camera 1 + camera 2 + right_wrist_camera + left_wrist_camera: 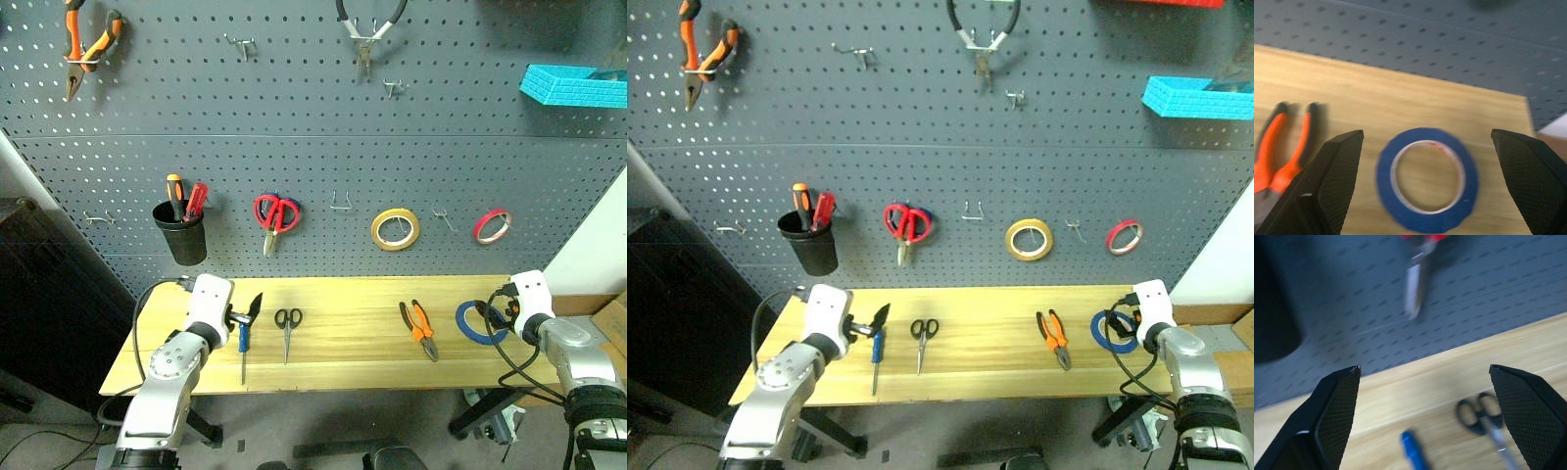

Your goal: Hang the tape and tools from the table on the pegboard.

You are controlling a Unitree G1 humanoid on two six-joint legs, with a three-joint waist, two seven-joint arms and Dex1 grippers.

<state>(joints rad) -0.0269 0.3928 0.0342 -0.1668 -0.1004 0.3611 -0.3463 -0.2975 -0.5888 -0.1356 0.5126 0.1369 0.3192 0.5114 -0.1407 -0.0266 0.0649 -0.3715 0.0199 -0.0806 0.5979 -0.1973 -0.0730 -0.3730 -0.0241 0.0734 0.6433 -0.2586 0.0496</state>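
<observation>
Head view: lying flat near the desk's right edge, the tape, just beside the right claw; resting left of it, the pliers; lying toward the left end, the scissors and screwdriver, under the left claw. Rising behind, the pegboard.

Left wrist view: hovering released, fingers spread wide above screwdriver and scissors.

Right wrist view: hovering released, fingers straddling the tape, apart from it.
</observation>
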